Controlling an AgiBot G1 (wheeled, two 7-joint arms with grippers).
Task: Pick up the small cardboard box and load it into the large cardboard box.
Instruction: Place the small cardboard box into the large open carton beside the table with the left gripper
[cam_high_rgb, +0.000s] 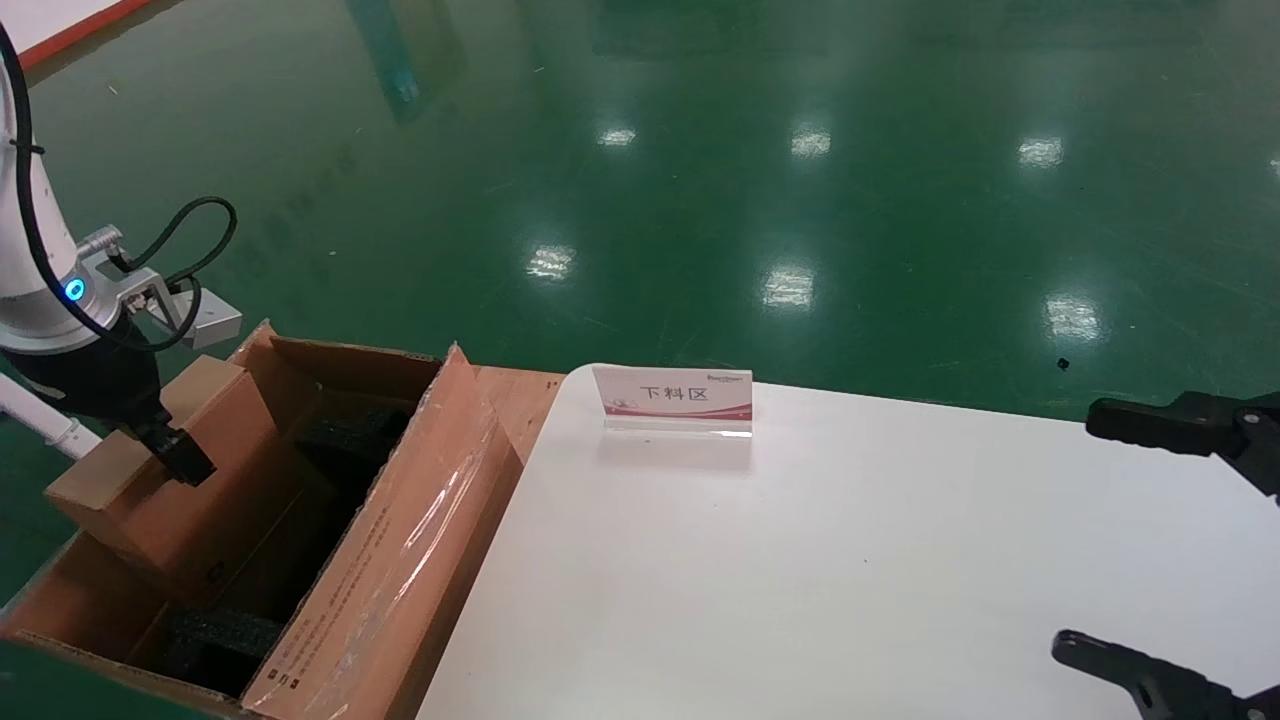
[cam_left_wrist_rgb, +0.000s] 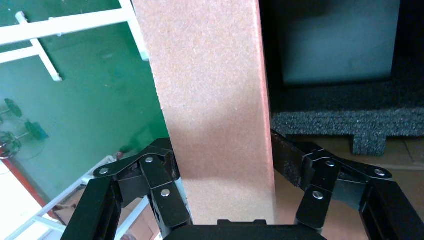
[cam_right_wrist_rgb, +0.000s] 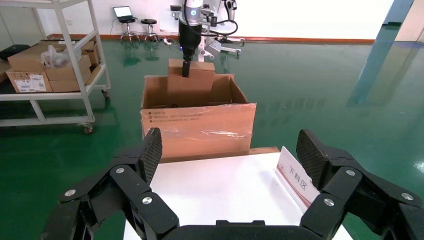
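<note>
My left gripper (cam_high_rgb: 172, 455) is shut on the small cardboard box (cam_high_rgb: 140, 505), a plain brown oblong. I hold it tilted over the left side of the large cardboard box (cam_high_rgb: 400, 560). In the right wrist view the small cardboard box (cam_right_wrist_rgb: 192, 79) sticks up above the rim of the large cardboard box (cam_right_wrist_rgb: 197, 125), its lower part hidden behind the carton's wall. In the left wrist view the small cardboard box (cam_left_wrist_rgb: 215, 100) fills the gap between the fingers (cam_left_wrist_rgb: 287, 157). Black foam (cam_left_wrist_rgb: 325, 122) lies below it. My right gripper (cam_high_rgb: 1075, 532) hangs open over the table's right side.
The white table (cam_high_rgb: 800, 560) stands right of the carton, with a small sign stand (cam_high_rgb: 675, 400) near its far edge. Black foam blocks (cam_high_rgb: 215, 640) line the carton's bottom. A white shelf trolley (cam_right_wrist_rgb: 50, 75) with boxes stands beyond on the green floor.
</note>
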